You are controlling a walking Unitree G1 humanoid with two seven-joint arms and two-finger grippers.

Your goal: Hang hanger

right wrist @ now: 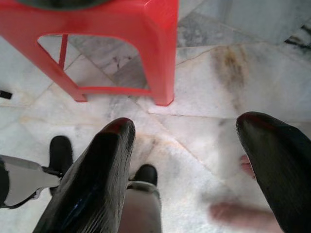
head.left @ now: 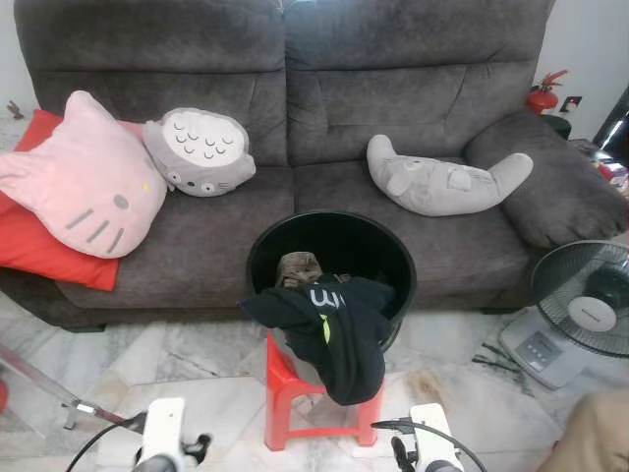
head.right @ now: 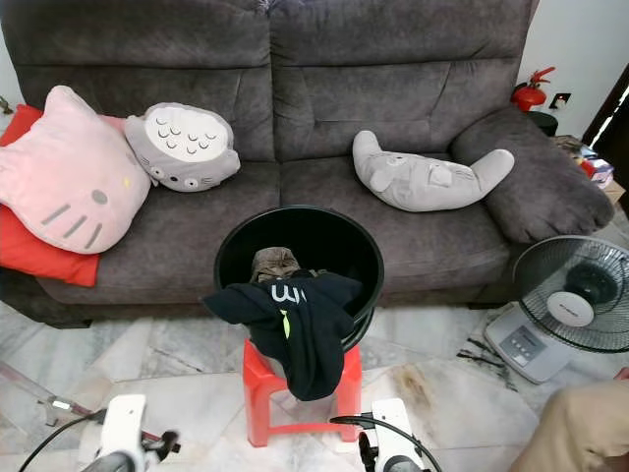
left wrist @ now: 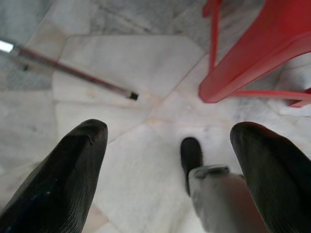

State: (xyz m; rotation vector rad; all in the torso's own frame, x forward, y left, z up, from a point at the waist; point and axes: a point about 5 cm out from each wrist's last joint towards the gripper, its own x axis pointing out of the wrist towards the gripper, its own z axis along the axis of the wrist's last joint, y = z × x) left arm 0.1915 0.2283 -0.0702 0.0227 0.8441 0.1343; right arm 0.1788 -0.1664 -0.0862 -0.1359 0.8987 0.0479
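Early in the task, by the look of it: nothing gripped, nothing hung. Facing a grey sofa [head.left: 393, 98] with a black bucket [head.left: 393, 258] set on a red stool [head.left: 280, 379] just in front of it, a black garment [head.left: 329, 329] draped over the near rim and some brownish cloth inside. No hanger to be made out anywhere; possibly buried among the clothes in the bucket, but cannot tell. Left gripper [left wrist: 170, 128] held low beside the stool, pointing at the marble floor, fingers spread wide with nothing between them. Right gripper [right wrist: 187, 121] likewise low at the stool's other side, spread wide and empty. A thin metal rod [head.left: 39, 386] slanting across the floor well off to the left, maybe part of a rack, though too little of it visible to say. Next move probably a search: finding the hanger first, most likely by reaching up and over the bucket rim, then locating a rail to hook it on. Both jaws well below the bucket's mouth, so a clear lift needed before any grasp.
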